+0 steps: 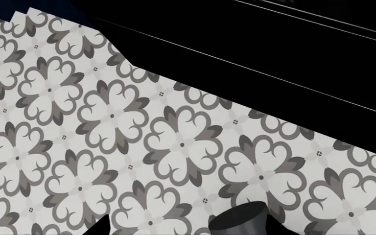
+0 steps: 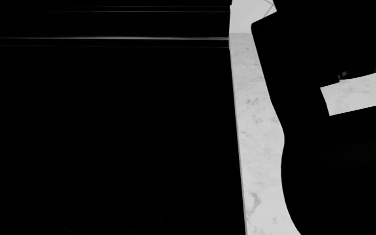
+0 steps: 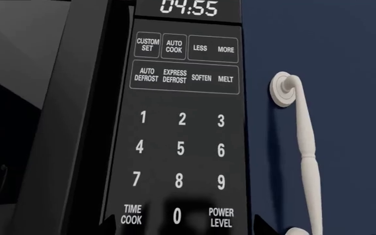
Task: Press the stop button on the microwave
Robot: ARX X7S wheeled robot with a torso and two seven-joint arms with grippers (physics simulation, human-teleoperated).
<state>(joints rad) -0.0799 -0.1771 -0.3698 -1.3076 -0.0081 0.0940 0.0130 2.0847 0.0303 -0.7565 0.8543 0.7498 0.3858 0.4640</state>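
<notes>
So the right wrist camera is sitting right up against the microwave's control panel (image 3: pixel 178 122), which is filling the middle of the frame. The display (image 3: pixel 188 7) at the top edge is reading 04:55, and below it you're getting the CUSTOM SET / AUTO COOK / LESS / MORE row, then the defrost/soften/melt row, then the number keypad (image 3: pixel 180 149) running down to TIME COOK, 0 and POWER LEVEL at the bottom. No stop button is showing in this crop. The microwave door (image 3: pixel 37 107) is taking up the left side, and a white cabinet handle (image 3: pixel 305 152) is hanging on the dark blue cabinet face (image 3: pixel 344 98) on the right. Two dark tips are poking in at the bottom edge, but can't tell whether the right gripper is apart or together.

The left wrist view is looking at a grey flower-pattern tile floor (image 1: pixel 109 147), with a dark rounded bit (image 1: pixel 240 219) at the bottom; can't tell that gripper's state either.

Head view is mostly black, with a pale marble counter strip (image 2: pixel 256 147) running down right of centre.
</notes>
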